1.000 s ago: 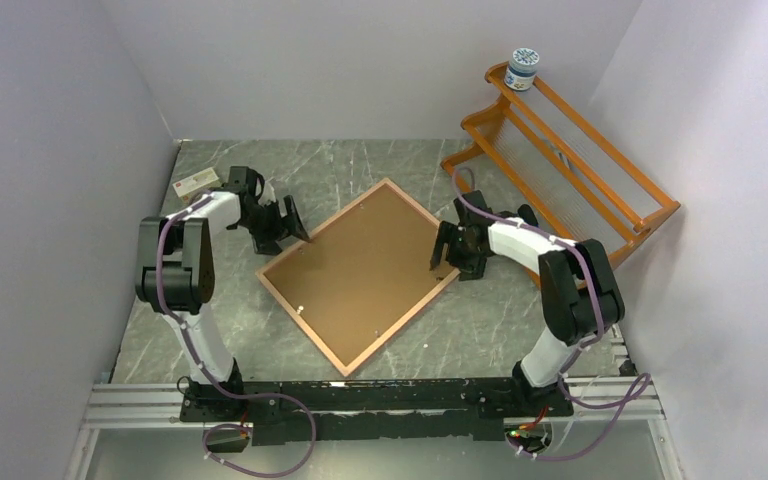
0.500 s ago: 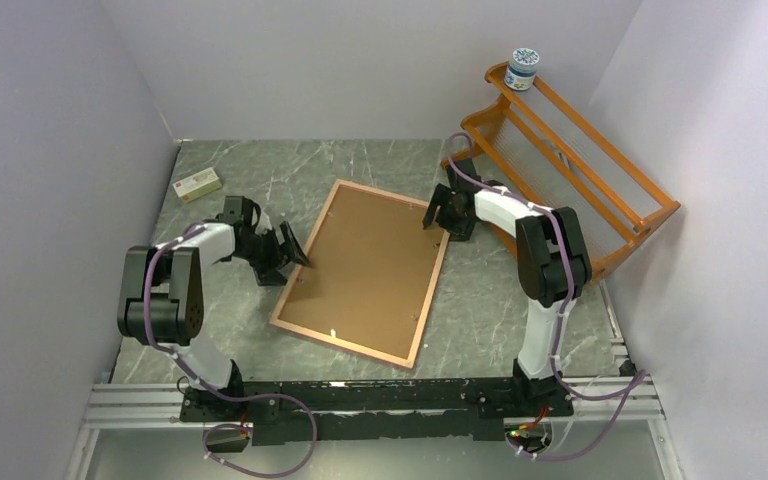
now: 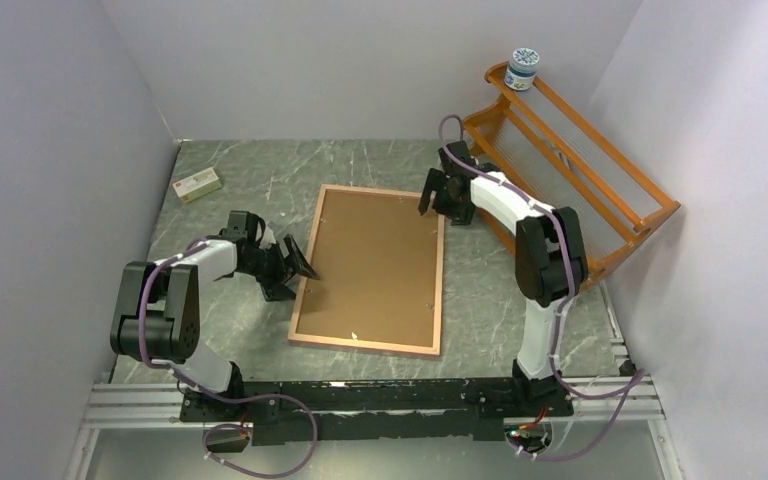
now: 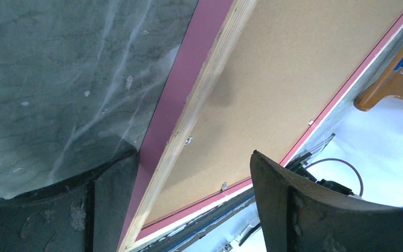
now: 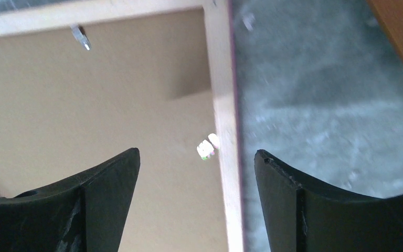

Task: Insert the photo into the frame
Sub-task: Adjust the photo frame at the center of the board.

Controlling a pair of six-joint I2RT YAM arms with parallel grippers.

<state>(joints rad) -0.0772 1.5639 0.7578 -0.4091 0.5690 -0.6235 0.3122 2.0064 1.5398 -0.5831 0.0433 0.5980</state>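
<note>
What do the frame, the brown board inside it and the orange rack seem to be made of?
The frame: light wood, visible grain on the rim, pinkish painted side. The board: probably fibreboard, matte, uniform brown without grain. The rack: apparently wood, smooth orange finish.

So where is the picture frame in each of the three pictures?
Top external: the frame lies flat in the middle of the picture, back side up.
Left wrist: its wooden edge runs slantwise from top centre to bottom left.
Right wrist: its pale edge runs down the middle, with a corner at the top.
Shared landmark: the brown backing board inside the frame shows in all three.
</note>
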